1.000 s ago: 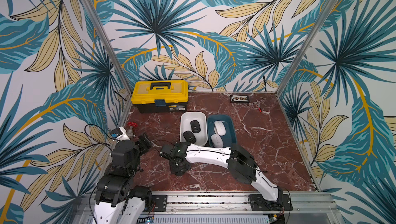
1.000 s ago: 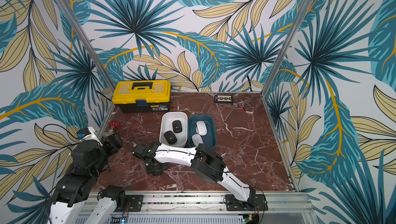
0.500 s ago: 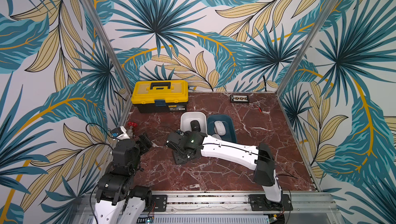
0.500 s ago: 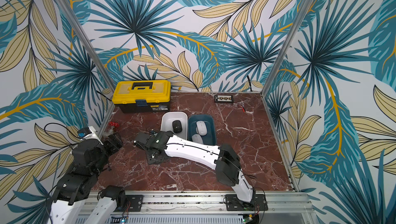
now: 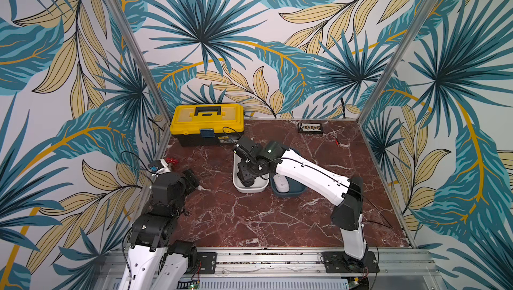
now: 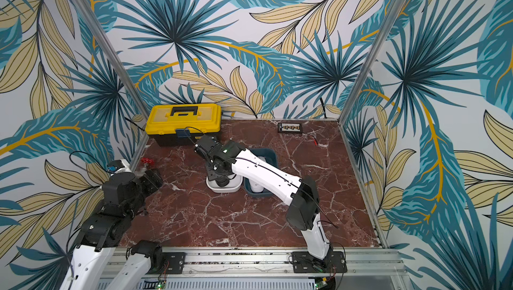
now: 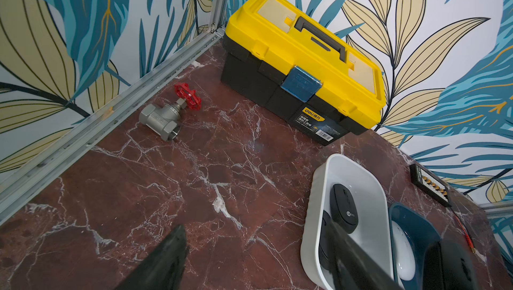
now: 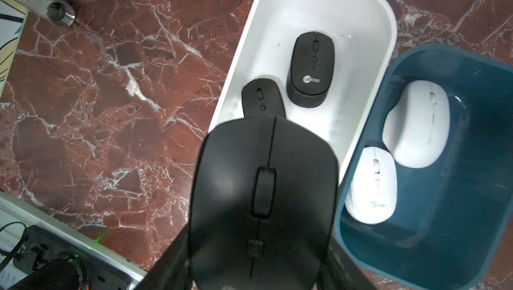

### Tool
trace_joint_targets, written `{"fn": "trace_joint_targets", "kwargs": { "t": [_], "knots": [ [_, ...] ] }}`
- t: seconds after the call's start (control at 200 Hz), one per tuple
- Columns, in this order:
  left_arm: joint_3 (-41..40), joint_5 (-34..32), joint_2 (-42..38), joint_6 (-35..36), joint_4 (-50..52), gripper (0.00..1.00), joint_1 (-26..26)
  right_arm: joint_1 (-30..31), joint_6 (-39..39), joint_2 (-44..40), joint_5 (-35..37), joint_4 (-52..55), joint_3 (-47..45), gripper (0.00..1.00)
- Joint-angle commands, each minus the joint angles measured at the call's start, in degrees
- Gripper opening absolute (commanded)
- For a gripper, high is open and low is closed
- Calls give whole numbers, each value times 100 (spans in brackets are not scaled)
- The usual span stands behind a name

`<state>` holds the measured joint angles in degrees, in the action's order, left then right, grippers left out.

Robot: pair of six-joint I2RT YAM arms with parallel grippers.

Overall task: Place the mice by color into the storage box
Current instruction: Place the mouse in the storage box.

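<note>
A: Red marble table [image 5: 249, 219], leafy walls [image 5: 194, 25]. Where's the black mouse [image 8: 263, 186]?
B: Over the white box [image 8: 319, 2], pinched by its sides in the right gripper [image 5: 246, 176]. It looks light, hard and slippery

Black mice [image 8: 311, 69], white mice [image 8: 416, 125], white bin [image 8: 319, 0], teal bin [image 8: 472, 205]

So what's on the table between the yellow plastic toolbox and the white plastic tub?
Nothing: the left wrist view shows only bare red marble table between the yellow toolbox and the white tub.
</note>
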<state>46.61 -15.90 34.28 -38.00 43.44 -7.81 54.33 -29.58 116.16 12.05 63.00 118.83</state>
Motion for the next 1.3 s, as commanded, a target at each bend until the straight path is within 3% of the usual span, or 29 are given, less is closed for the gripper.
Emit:
{"fn": "trace_joint_targets", "kwargs": {
  "t": [0.0,0.456,1.297],
  "knots": [
    [240,-74,271,-6,-241,80,37,-213,388,227,-151,-94,121,53],
    [287,287,1242,-64,-1130,80,34,-789,702,1198,-515,-208,670,53],
    [200,500,1699,-58,-1562,80,33,-1187,601,2366,-784,-419,887,54]
  ]
}}
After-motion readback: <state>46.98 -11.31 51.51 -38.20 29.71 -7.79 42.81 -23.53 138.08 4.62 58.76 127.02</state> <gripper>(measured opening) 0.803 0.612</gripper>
